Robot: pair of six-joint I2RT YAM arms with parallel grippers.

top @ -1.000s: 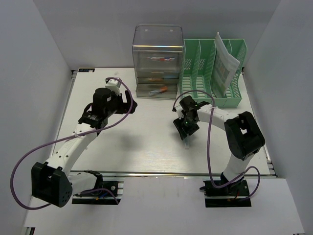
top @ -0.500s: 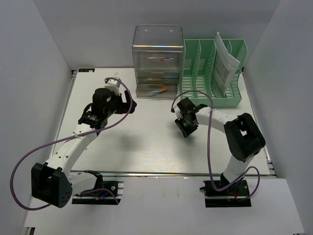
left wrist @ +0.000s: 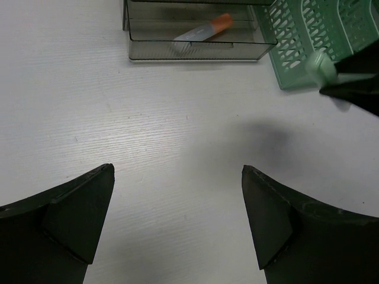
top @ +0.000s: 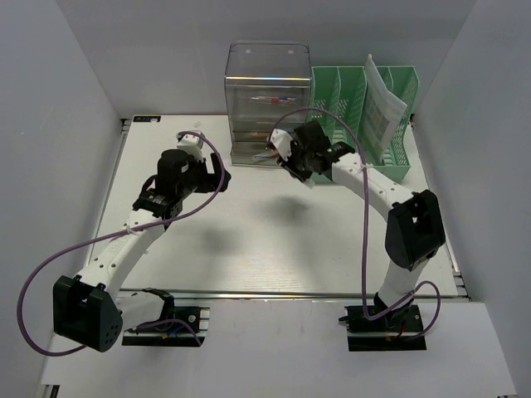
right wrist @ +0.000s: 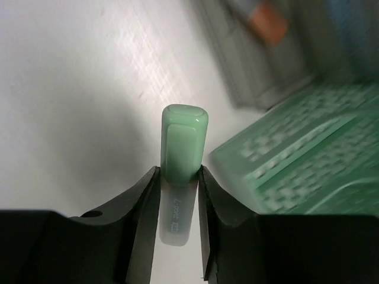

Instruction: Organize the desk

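Off-white table (top: 236, 240) spans the whole workspace and lies under both hands, with neither touching it. The right hand (right wrist: 179, 173) is raised over the back of the table, just in front of the clear drawer unit (top: 267, 91) and beside the green file rack (top: 357, 116), pinching a pale green marker (right wrist: 184, 139) by its barrel. The left hand (left wrist: 176, 170) hovers over bare table left of centre, fingers spread wide, nothing between them.

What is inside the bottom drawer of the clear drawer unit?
An orange-capped marker lies in the bottom drawer. The upper drawers' contents are too small to tell.
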